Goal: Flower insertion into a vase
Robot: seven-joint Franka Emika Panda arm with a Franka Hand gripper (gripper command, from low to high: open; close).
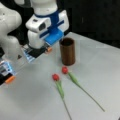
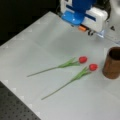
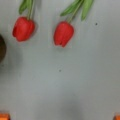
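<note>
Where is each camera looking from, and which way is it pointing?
Front view: raised, looking down at the table, vase and two tulips; arm at its top left.
Front view: raised, opposite side, vase at its right; end effector at its top.
Wrist view: looks down past orange fingertips at both tulips.
All share the tulips.

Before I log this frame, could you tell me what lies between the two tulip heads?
Only bare table; in the wrist view the left tulip head and right tulip head lie apart.
</note>
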